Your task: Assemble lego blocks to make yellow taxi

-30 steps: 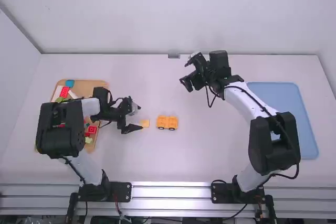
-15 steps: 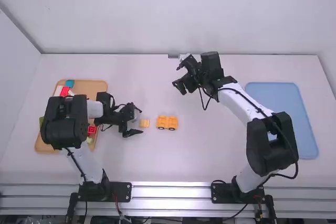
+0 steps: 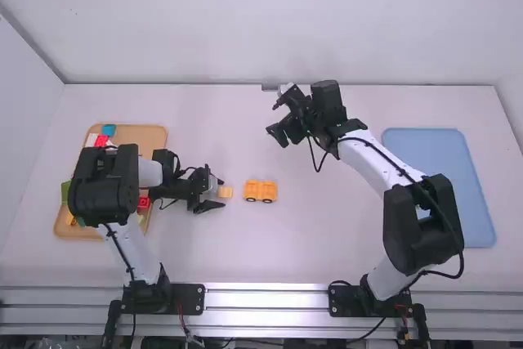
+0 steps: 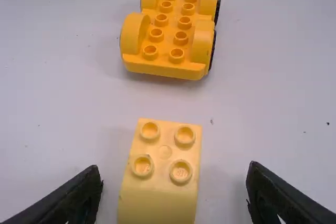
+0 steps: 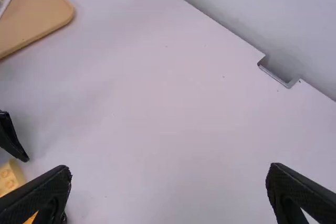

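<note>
1. Nearest my work is the small pale-yellow plastic block (image 4: 159,182), its four studs facing up, sitting on the white table (image 3: 327,243) between the left gripper's (image 3: 218,193) fingertips.
2. That left hand is spread, with a gap on either side of the block – I have no grip on it.
3. Just beside the block, apart from it, I see the orange-yellow studded car base (image 4: 169,32) with rounded fenders and dark wheels, upright on the table, studs up.
4. My right gripper (image 3: 274,119) hangs well apart from the block, beyond the car base and towards the back wall – its fingers are parted with nothing between them.
5. Out on the left is the tan tray (image 3: 151,133), holding a teal block (image 3: 109,130), red blocks (image 3: 144,202) and a green one (image 3: 65,194); my left arm hides part of it.
6. Over on the far right lies the flat blue tray (image 3: 445,165), partly behind my right arm.
</note>
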### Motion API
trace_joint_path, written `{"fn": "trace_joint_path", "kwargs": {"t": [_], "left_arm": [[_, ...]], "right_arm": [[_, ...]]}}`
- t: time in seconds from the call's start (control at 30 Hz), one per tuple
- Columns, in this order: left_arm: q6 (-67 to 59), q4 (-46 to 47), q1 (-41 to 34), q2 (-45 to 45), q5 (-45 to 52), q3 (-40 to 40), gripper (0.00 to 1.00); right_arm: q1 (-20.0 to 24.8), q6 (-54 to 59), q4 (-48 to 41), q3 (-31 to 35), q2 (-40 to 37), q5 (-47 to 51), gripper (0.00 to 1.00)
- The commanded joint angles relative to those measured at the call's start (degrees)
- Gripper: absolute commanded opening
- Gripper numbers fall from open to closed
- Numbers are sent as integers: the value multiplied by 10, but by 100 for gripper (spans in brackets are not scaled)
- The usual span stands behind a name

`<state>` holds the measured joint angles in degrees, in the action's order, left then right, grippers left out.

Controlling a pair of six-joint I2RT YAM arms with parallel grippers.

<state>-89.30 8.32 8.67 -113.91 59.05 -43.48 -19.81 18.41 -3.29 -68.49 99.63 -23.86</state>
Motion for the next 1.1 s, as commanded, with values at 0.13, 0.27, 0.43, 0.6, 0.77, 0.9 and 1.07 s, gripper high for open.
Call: {"fn": "trace_joint_path", "kwargs": {"t": [0.13, 0.27, 0.43, 0.6, 0.77, 0.9, 1.07], "left_arm": [[-1, -9, -1, -8, 18, 19, 55], [-2, -16, -1, -8, 21, 19, 47], [-2, -18, -1, -8, 20, 19, 49], [-1, -20, -1, -8, 21, 19, 46], [-1, -31, -19, -8, 16, 19, 43], [-1, -29, -18, -8, 14, 19, 40], [1, -26, -8, -8, 3, 19, 39]], "right_arm": [[-1, -2, -4, 8, 5, -2, 99], [-1, -1, -3, 8, 5, 0, 99], [0, -2, -4, 8, 5, -1, 99], [-1, -2, -4, 8, 5, -1, 99], [-1, -2, -4, 8, 5, -1, 99], [-1, -2, -6, 8, 5, -1, 99], [1, -1, -2, 8, 5, -1, 99]]}}
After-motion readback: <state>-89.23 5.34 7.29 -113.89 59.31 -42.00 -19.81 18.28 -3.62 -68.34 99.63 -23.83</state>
